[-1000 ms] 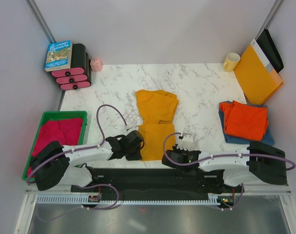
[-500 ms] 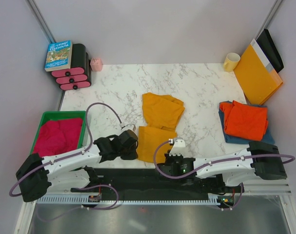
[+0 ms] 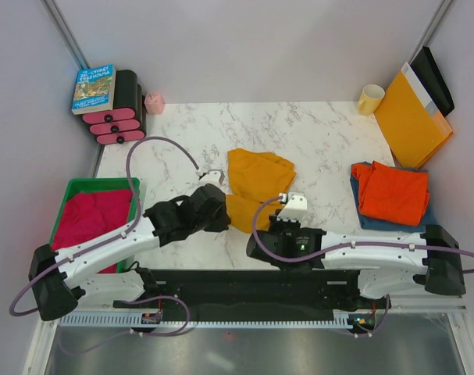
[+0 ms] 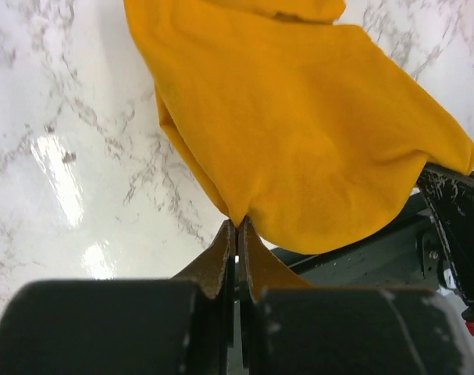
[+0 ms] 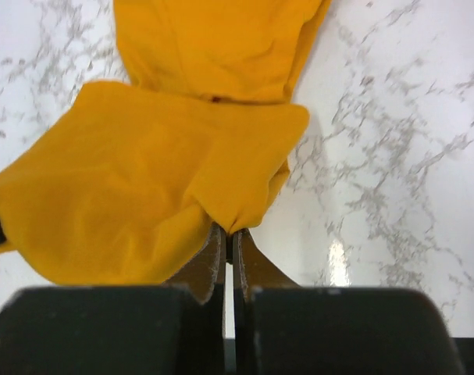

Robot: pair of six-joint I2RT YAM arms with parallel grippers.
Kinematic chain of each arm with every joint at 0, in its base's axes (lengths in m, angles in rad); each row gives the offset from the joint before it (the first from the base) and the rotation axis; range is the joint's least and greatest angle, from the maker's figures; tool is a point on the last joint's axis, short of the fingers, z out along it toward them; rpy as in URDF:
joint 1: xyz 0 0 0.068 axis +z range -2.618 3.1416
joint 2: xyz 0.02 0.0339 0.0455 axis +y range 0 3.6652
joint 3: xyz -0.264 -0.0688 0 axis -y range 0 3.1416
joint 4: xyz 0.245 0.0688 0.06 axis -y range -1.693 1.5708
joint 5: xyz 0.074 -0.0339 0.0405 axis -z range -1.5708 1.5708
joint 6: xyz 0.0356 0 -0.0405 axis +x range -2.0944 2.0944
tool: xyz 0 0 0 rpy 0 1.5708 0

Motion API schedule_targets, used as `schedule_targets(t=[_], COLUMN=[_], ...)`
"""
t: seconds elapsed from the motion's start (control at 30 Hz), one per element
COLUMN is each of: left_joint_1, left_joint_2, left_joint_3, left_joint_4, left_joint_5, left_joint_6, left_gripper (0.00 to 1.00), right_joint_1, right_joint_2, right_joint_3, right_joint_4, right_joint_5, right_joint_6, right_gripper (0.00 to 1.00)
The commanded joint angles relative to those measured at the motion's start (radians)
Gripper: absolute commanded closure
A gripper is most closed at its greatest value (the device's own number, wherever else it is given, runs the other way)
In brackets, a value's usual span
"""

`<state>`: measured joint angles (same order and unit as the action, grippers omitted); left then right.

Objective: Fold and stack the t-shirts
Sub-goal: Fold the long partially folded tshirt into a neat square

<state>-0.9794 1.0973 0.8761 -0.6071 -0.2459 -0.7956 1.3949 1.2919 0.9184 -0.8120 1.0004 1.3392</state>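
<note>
Currently, the left gripper (image 4: 237, 228) has its jaws pinched fully together on one near corner of the mustard-yellow t-shirt (image 4: 299, 133). The cloth rises from between the fingertips and spreads ahead of the jaws and to their right. The right gripper (image 5: 229, 234) is likewise closed tight on the opposite near corner, with the cloth spreading ahead of its jaws and to their left. Between the two grips the held half sags slightly, raised off the marble table (image 3: 322, 133). The far half of the shirt lies on the table beyond both sets of jaws.

The step in hand appears to be folding the near half over the far half.

1. Carry both jaws forward together at equal height, so that the held edge runs straight and the sag does not drag.
2. Hold the spacing between the jaws constant. Drawing them together would bunch the cloth; spreading them may pull a corner free.
3. Lower until the held corners lie over the far edge, then release both sides together.

The orange-red t-shirt (image 3: 393, 191) lies folded on the blue t-shirt (image 3: 365, 220), well to the right of the right jaws. That pile is the likely destination for this shirt.
</note>
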Motion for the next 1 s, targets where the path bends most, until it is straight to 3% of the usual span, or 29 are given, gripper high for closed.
schedule_targets(t=[0.0, 0.23, 0.43, 0.67, 0.97], left_joint_1=[-0.001, 0.076, 0.198, 0.333, 0.384], left_joint_2=[0.077, 0.245, 0.384, 0.571, 0.786], left_joint_3=[0.129, 0.287, 0.438, 0.638, 0.837], left_joint_4=[0.01, 0.056, 0.082, 0.086, 0.081], left_joint_5=[-0.093, -0.105, -0.087, -0.049, 0.002], left_joint_6=[0.096, 0.176, 0.259, 0.32, 0.329], left_gripper=[0.98, 0.98, 0.98, 0.98, 0.98], right_joint_1=[-0.108, -0.412, -0.62, -0.72, -0.812], right_joint_2=[-0.029, 0.019, 0.176, 0.331, 0.533], right_joint_3=[0.085, 0.158, 0.278, 0.388, 0.545], right_joint_4=[0.011, 0.252, 0.41, 0.485, 0.533], right_joint_5=[0.076, -0.019, -0.155, -0.23, -0.305], right_joint_6=[-0.176, -0.53, -0.693, -0.753, -0.791], right_gripper=[1.0, 1.0, 1.0, 1.0, 1.0])
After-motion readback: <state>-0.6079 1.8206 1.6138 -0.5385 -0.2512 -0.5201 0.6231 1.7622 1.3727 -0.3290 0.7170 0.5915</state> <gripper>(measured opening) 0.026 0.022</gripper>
